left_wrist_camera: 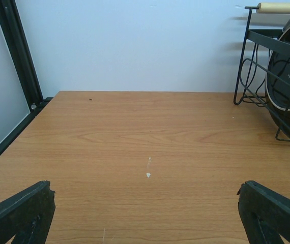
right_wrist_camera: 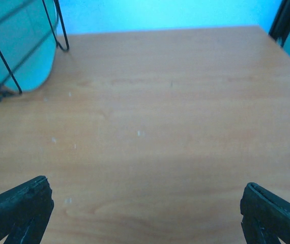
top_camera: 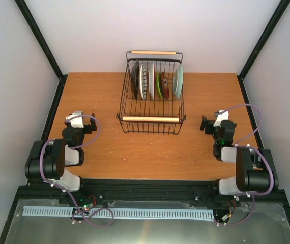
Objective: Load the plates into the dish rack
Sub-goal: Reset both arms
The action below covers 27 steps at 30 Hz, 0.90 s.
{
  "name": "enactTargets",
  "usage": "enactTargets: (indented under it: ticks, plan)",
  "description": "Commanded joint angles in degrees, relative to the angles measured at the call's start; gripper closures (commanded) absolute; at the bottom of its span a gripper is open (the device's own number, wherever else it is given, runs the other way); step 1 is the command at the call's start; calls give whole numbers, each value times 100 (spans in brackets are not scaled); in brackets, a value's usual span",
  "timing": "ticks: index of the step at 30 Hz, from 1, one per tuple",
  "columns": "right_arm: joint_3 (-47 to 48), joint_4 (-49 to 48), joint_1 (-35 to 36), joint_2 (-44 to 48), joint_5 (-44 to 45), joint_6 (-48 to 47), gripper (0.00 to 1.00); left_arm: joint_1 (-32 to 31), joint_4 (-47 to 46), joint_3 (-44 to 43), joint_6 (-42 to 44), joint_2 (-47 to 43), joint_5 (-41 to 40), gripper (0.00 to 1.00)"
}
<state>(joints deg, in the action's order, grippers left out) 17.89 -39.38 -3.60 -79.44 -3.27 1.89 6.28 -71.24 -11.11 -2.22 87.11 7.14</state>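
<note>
Surface: orange-brown wooden desk (top_camera: 99, 96).
Rack: black wire dish rack (top_camera: 150, 119), ceramic plates (top_camera: 144, 81) upright inside, centred ahead, equidistant.
Claws: left claw (top_camera: 88, 122), right claw (top_camera: 206, 124) gaping, empty.

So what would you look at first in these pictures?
The black wire dish rack stands out at the middle of the wooden table, with colourful plates standing on edge in a row inside it. On either side, nearer the front, the left gripper and right gripper are open and hold nothing.

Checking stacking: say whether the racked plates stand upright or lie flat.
Upright: the plates stand on edge, side by side, in the dish rack.
</note>
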Motion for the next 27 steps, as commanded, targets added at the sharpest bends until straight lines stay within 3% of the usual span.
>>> enactTargets:
  ticks: [1,3,8,16,19,27]
  plan:
    - [-191,-2235,-97,-584,-384,-244,0,40,-355,-119,74,17,129,0]
    - [-392,-2815,-69,-829,-310,-221,0,40,-347,-127,83,26,121,0]
    - [-96,-2312,186,-902,343,-313,0,40,-333,-136,81,33,116,0]
    - [-119,-2297,201,-845,310,-352,0,31,-276,-163,92,17,116,0]
    - [-68,-2215,208,-856,-238,-581,0,31,-259,-171,107,31,139,0]
    - [-23,-2171,201,-894,-193,-552,0,21,-250,-181,114,25,126,0]
